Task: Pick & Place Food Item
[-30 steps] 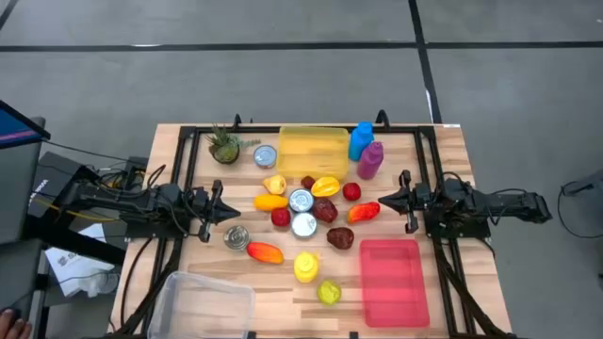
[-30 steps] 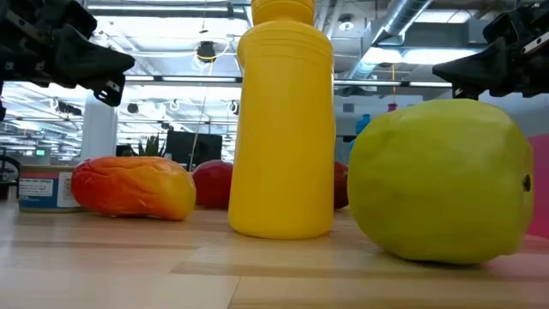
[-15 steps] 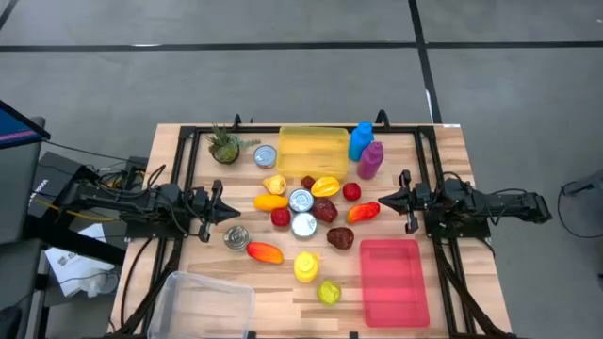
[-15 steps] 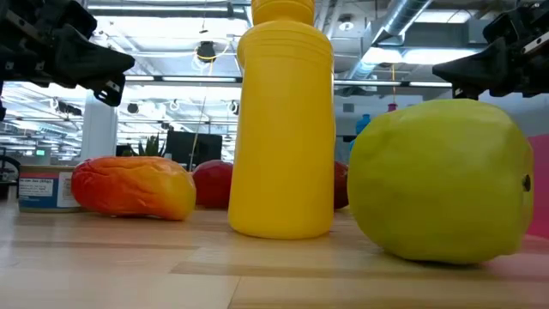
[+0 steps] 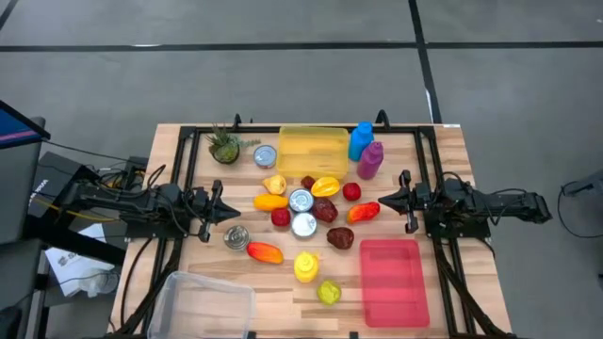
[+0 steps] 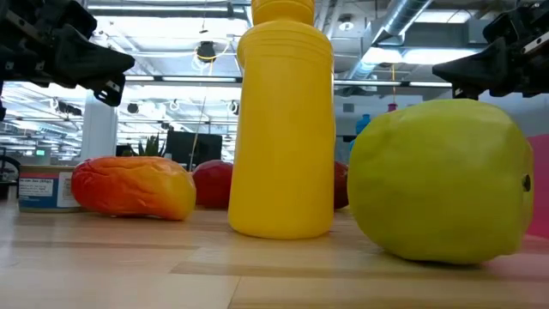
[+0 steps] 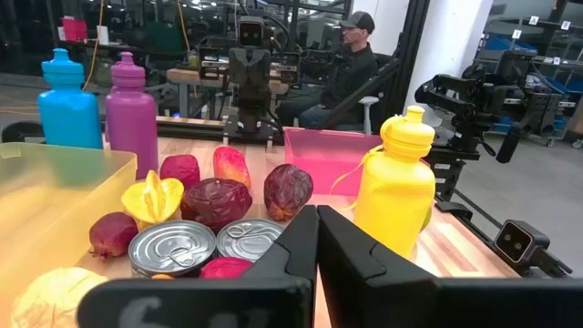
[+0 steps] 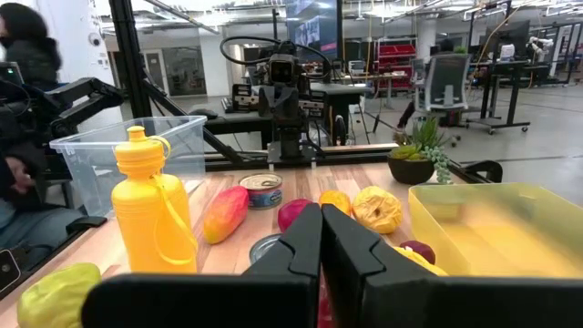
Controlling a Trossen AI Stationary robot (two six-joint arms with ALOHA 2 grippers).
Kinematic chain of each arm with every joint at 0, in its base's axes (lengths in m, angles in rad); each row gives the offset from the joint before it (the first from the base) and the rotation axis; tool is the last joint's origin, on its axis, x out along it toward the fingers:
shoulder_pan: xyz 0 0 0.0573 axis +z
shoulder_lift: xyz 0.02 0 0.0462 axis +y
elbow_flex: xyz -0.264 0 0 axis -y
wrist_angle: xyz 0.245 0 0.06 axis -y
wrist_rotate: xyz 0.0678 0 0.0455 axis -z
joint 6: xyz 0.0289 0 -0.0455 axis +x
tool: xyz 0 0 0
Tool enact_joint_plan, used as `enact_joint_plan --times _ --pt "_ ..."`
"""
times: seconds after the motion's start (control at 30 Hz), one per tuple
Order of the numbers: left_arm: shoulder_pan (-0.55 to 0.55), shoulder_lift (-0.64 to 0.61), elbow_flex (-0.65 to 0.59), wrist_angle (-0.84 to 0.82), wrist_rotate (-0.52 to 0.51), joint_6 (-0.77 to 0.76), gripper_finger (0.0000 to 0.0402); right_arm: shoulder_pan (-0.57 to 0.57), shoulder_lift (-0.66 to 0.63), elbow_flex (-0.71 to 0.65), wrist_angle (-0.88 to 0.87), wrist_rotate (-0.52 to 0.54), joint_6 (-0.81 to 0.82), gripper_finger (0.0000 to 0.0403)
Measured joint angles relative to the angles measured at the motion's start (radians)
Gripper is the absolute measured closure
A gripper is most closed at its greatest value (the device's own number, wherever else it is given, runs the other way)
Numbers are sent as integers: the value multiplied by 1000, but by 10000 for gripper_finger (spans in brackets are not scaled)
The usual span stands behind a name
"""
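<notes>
Toy food lies in a cluster mid-table: an orange-red mango [image 5: 265, 251], a green fruit [image 5: 328, 293], dark red pieces [image 5: 340, 237], a red tomato [image 5: 351, 192] and yellow pieces [image 5: 325, 185], among tins [image 5: 303, 224]. An upright yellow bottle [image 5: 305, 266] stands near them. My left gripper [image 5: 236, 213] hovers shut at the cluster's left side, pointing right. My right gripper [image 5: 380, 201] hovers shut at its right side, pointing left. In the low view both grippers, the left [image 6: 116, 73] and the right [image 6: 446, 73], are above the table. Each wrist view shows its own fingers closed together, left [image 7: 316, 211] and right [image 8: 321, 210].
A yellow tub [image 5: 313, 151] sits at the far edge beside blue [image 5: 360, 140] and purple [image 5: 370, 159] bottles. A pink tray [image 5: 394, 281] lies near right, a clear bin [image 5: 203, 303] near left, a small plant [image 5: 224, 146] far left. A seated person [image 7: 355, 64] is beyond the table.
</notes>
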Motion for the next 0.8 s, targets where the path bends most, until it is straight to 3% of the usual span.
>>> enact_joint_plan --times 0.8 --pt "0 0 0 72 0 -2 400 0 0 0 4 0 0 403"
